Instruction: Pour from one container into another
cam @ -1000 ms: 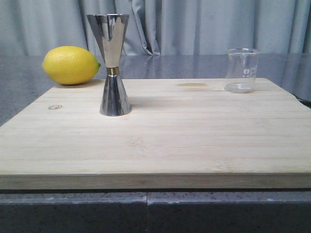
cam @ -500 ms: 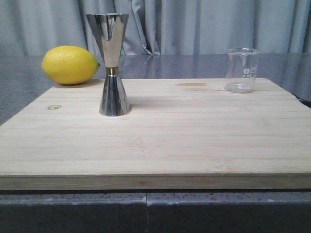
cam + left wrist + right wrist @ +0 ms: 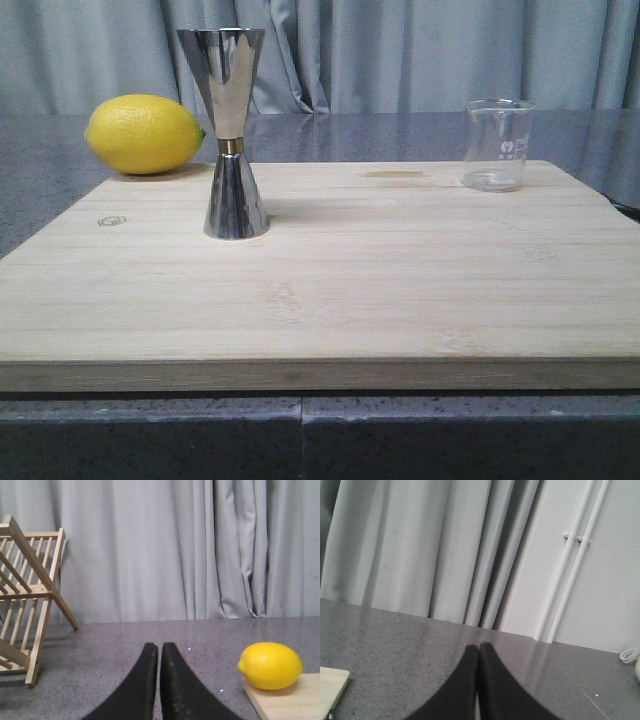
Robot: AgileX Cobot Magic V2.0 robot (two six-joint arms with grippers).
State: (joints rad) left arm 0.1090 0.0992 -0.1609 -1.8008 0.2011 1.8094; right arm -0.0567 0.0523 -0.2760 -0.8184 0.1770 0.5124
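Observation:
The clear glass beaker stands upright at the far right of the wooden board. The steel hourglass jigger with its brass band stands upright on the board's left part. Neither gripper shows in the front view. In the left wrist view my left gripper is shut and empty, well above the grey counter, off the board's left side. In the right wrist view my right gripper is also shut on nothing, over the counter off the board's right side. Beaker and jigger are out of both wrist views.
A yellow lemon lies at the board's far left corner, also seen as the lemon in the left wrist view. A wooden drying rack stands further left. Grey curtains hang behind. A board corner shows beside the right gripper.
The front view has shifted very slightly; beaker, jigger and lemon stand where they were.

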